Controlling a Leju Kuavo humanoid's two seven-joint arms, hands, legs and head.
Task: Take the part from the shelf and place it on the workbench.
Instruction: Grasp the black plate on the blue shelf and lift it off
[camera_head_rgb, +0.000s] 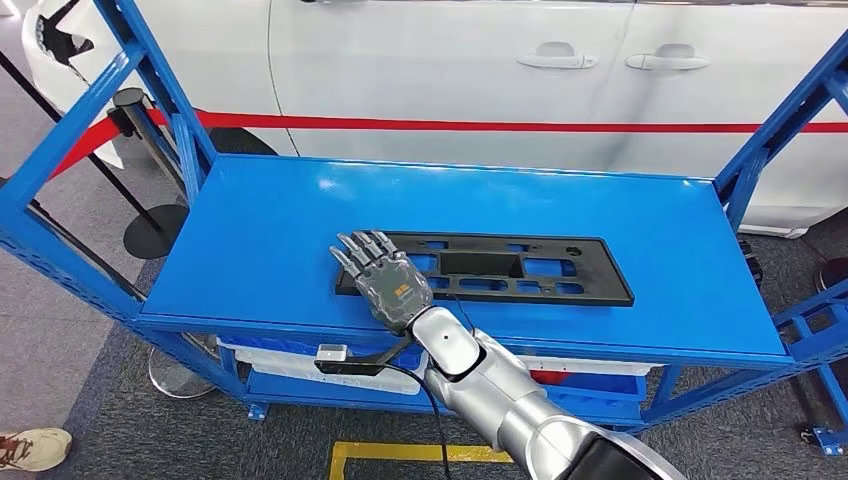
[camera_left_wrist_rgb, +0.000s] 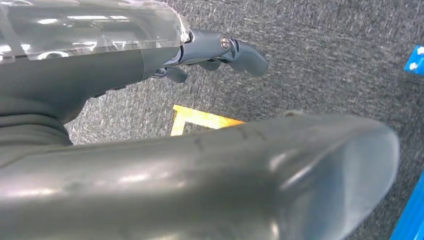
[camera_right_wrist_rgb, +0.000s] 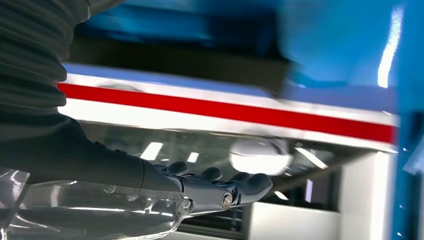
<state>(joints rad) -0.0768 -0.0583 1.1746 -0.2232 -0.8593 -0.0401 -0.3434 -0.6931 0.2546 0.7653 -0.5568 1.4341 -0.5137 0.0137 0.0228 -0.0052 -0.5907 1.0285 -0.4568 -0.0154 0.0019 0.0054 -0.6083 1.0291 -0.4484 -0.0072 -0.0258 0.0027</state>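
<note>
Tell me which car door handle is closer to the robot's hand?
The left-hand door handle. Both are white and sit side by side on the car, but this one lies nearer the right hand than the other handle.

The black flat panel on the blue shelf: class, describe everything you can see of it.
The long black flat panel looks like moulded plastic, rectangular, pierced by several rectangular cut-outs and a small round hole near its far right corner. It lies flat on the blue metal shelf top, lengthwise along the shelf, nearer the front edge. The robot's right hand is over its left end, fingers extended; contact cannot be confirmed. Nothing else touches it.
</note>
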